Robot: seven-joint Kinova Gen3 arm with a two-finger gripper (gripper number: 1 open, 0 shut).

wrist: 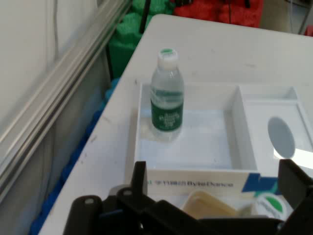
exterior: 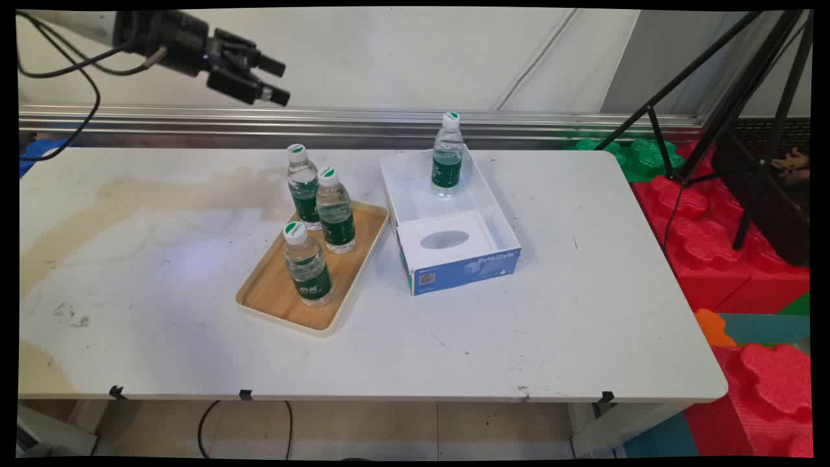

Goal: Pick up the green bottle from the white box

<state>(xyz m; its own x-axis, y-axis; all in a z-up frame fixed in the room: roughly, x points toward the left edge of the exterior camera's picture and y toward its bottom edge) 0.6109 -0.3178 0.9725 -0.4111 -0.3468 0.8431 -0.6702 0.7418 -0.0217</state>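
From across the table [exterior: 551, 337], the gripper [exterior: 275, 81] hangs high at the upper left, well above the surface and well apart from everything on it. Its fingers stand spread and nothing is between them. Below it and to the right sits a wooden tray [exterior: 272, 292] with a pale rim, carrying three water bottles, all upright, white-capped with green labels: the front bottle [exterior: 307, 264] near the tray's near end, the middle bottle [exterior: 335, 211] behind it, and the back bottle [exterior: 302, 187] just beside that one at the tray's far corner. Just right of the tray stands an open white and blue box [exterior: 463, 269], and in its far compartment a fourth bottle [exterior: 447, 155] stands upright. The near part of the box holds a white insert with an oval opening, and no bottle. So I count four bottles, one tray, one box: one bottle in the box, three on the tray.

From the hand's own camera, the boxed bottle [wrist: 167, 95] stands upright in the box's [wrist: 190, 183] larger compartment, close to the wall nearest the table's edge. The spread fingers [wrist: 139, 178] rise at either side of the bottom, empty. Between them a corner of the tray's rim [wrist: 210, 203] shows, and a white and green cap [wrist: 270, 204] of one tray bottle. Only two bottles can be counted here, the other two being out of sight.
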